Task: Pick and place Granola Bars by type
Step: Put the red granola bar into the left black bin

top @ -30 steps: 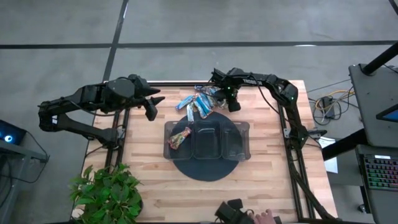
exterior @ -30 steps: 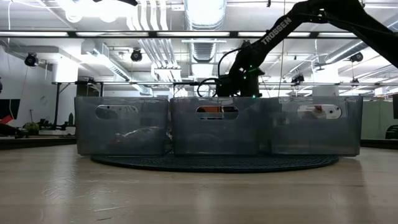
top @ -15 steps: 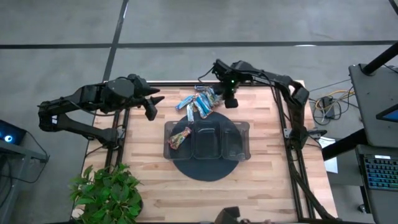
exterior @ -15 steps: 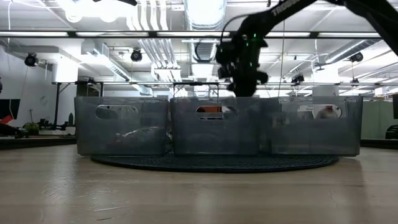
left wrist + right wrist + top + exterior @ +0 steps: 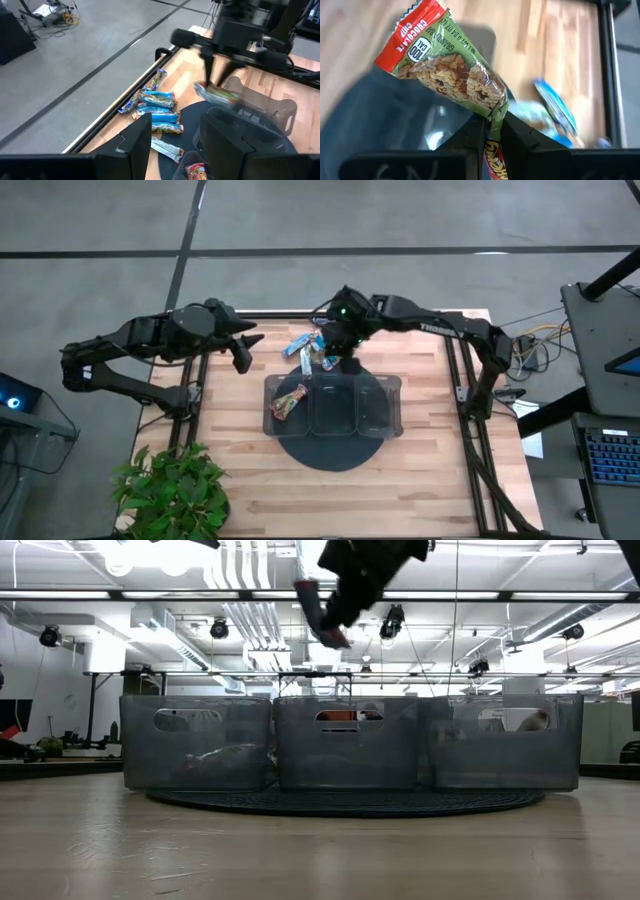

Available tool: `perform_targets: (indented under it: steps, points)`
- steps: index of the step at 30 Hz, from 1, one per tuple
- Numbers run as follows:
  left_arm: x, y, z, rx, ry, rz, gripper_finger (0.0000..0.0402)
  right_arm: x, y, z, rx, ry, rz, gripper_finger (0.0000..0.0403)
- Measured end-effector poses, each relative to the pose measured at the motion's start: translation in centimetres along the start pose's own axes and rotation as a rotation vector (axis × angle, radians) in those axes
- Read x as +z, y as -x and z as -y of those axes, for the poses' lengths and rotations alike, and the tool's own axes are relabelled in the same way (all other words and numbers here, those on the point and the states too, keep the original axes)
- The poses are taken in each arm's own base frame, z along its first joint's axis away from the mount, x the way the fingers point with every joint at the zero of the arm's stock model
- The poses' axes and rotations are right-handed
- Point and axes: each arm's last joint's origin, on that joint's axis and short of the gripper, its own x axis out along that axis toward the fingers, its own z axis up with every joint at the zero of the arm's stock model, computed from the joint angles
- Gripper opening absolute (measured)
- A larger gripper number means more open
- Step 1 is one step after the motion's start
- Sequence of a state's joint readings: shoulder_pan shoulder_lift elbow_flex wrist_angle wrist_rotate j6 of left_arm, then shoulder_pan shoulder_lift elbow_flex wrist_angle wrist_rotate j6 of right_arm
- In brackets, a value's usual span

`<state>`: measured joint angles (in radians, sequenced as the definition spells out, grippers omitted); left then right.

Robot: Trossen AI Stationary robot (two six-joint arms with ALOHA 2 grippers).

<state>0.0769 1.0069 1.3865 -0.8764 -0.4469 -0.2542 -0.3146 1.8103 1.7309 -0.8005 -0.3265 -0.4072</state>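
Observation:
My right gripper [image 5: 492, 125] is shut on a granola bar [image 5: 440, 65] in a green and red wrapper, high over the far rim of the dark three-compartment tray [image 5: 385, 385]. In the low view the bar [image 5: 322, 615] shows near the picture's top. Several blue-wrapped bars [image 5: 312, 345] lie flat in a pile on the table just beyond the tray. A reddish bar [image 5: 289, 401] lies in the tray's left compartment. My left gripper [image 5: 175, 145] hangs open in the air left of the pile, holding nothing. My right gripper pinches one end of the bar's wrapper [image 5: 493, 114] between its two fingers. The fingers [image 5: 470, 137] slant downward from the table's far right. The rest of the bar sticks out past the fingertips, lifted clear of table and tray.
The tray stands on a round dark mat [image 5: 330, 455] at the table's middle. A potted plant [image 5: 170, 490] sits at the near left corner. Bare wood lies left, right and in front of the mat.
My right gripper has risen from the pile's right side and swung toward the table's left and near edge, over the tray's far rim, tipping from straight down to a slant. The bar has gone up with it, clear of the table.

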Motion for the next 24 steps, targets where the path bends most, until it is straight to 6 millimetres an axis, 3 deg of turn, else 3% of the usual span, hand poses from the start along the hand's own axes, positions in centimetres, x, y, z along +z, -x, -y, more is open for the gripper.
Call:
perform_targets:
  steps: [10, 16, 24]
  points:
    - [0.1, 1.5, -0.9, 0.042, -0.003, 0.054, 0.0151, 3.8, -3.7, -4.8, 0.098, -0.056, 0.198, 0.0038]
    - [0.0, 2.7, -1.5, 0.035, 0.000, 0.085, 0.0151, 4.0, -7.1, -6.0, 0.133, -0.098, 0.204, 0.0038]
    - [-0.1, 3.3, -1.8, 0.032, 0.004, 0.095, 0.0151, 3.1, -10.5, -5.9, 0.153, -0.176, 0.157, 0.0038]
